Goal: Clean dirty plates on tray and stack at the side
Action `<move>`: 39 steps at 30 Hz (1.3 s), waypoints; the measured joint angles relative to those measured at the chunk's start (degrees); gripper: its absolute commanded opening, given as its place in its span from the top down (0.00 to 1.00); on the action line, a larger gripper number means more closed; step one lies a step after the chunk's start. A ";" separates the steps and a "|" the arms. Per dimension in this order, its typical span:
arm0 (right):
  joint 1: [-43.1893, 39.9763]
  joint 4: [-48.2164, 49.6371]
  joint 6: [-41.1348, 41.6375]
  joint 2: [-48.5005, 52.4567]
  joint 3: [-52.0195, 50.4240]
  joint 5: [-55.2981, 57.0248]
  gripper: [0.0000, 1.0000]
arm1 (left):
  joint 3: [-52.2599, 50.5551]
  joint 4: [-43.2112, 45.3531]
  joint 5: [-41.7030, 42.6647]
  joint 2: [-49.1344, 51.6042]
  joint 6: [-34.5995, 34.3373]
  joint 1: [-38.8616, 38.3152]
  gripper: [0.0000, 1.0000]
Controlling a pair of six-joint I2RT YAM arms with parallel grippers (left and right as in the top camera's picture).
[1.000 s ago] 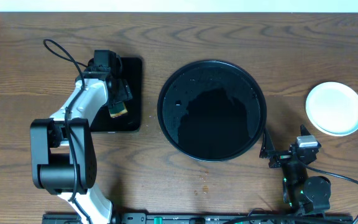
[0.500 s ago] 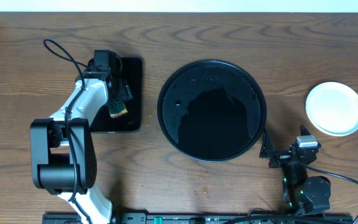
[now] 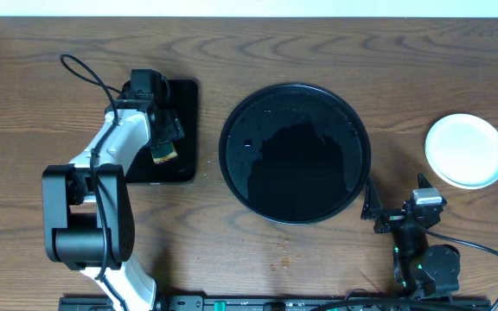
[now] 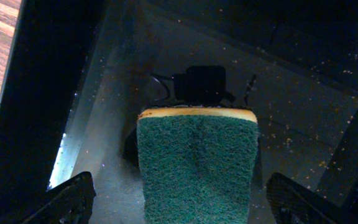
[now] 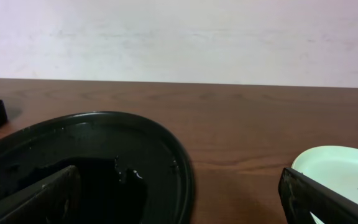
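The round black tray [image 3: 353, 130] sits mid-table with no plates on it; its wet surface glistens. It also shows in the right wrist view [image 5: 166, 149]. A pale plate [image 3: 466, 150] lies on the table at the right; I cannot tell whether others lie under it. Its rim shows in the right wrist view [image 5: 347, 171]. My left gripper [image 3: 164, 142] is open over the rectangular black tray, its fingers either side of a green-and-yellow sponge [image 4: 196, 162] without touching it. My right gripper [image 3: 377, 210] is open and empty, low at the front right, between tray and plate.
The rectangular black tray [image 3: 184, 95] lies left of the round tray, with the left arm over it. Its glossy floor shows in the left wrist view [image 4: 303, 112]. A black cable [image 3: 85, 69] loops behind the left arm. Bare wooden table surrounds both trays.
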 measured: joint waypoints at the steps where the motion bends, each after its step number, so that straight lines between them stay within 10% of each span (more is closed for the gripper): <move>1: 0.00 0.00 -0.02 0.00 0.00 0.00 0.01 | 0.00 0.00 0.00 0.00 0.00 0.00 0.12; 18: 0.00 -0.02 -0.02 0.00 0.00 0.00 0.01 | -0.33 -0.07 0.00 -2.71 0.00 -0.07 0.12; 39: 0.00 0.00 0.00 0.00 0.00 0.20 0.01 | -0.72 -3.39 -1.36 -57.94 1.07 -0.07 0.12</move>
